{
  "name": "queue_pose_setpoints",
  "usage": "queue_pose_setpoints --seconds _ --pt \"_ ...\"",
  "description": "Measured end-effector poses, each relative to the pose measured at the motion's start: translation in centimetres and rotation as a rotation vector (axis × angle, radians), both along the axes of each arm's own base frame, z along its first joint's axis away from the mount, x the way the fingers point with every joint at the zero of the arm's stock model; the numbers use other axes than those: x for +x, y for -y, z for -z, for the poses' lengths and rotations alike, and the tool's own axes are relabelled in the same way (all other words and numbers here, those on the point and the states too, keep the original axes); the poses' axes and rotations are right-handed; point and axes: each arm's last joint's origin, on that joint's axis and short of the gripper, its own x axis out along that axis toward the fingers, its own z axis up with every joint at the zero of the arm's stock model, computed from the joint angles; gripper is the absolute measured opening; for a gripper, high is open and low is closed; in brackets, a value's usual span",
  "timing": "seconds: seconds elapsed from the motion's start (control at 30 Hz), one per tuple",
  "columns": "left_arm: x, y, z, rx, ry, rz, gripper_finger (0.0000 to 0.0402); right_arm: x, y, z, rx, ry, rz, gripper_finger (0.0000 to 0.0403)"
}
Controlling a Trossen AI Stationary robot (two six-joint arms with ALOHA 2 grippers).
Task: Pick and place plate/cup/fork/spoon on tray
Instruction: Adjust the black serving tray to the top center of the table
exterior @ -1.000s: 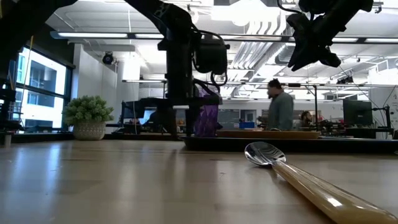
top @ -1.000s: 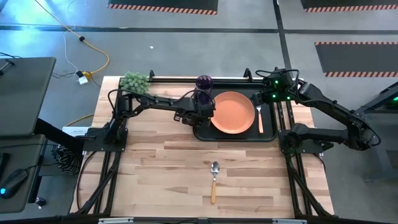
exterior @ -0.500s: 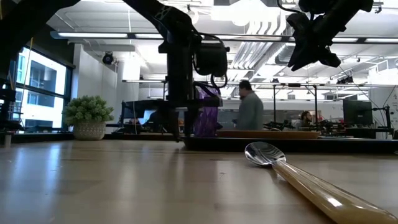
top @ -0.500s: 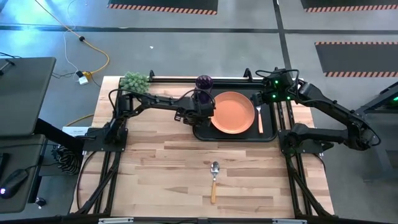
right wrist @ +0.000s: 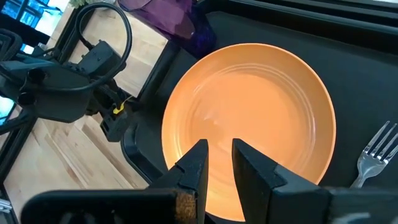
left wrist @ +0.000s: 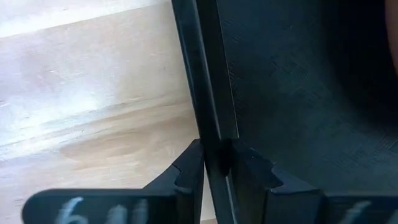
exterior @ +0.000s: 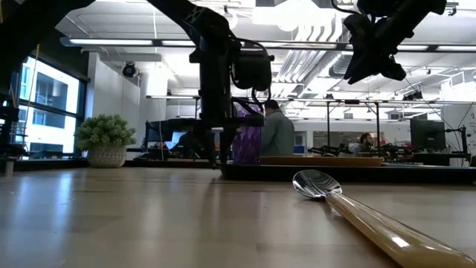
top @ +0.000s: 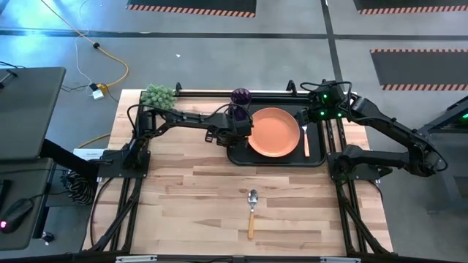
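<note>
The tray's [left wrist: 208, 81] raised left rim is pinched between the left gripper's [left wrist: 214, 163] fingers; the right gripper [right wrist: 217, 163], narrowly parted and empty, is held above the plate [right wrist: 249, 124]. The spoon [top: 251, 210], lying apart on the table [top: 183, 197], is judged light, stiff and slippery, best taken mid-handle.

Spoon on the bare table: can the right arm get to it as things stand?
Probably yes. The spoon lies alone on open wood, and the right gripper hovers empty over the tray, nothing between them.

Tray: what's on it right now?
On the tray: plate, fork beside it, cup at the far corner. The left gripper pinches the rim, covering part of it. The spoon lies on the table.
</note>
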Motion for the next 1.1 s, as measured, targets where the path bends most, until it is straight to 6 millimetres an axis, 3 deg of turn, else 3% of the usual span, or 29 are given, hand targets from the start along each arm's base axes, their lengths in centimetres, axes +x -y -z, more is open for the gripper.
queue_pose_setpoints --seconds 1.1 --pt "-1.4 0.1 1.2 -0.066 -0.062 -0.007 0.0051 0.0 -0.1 0.0 0.010 0.009 -0.023 0.0064"
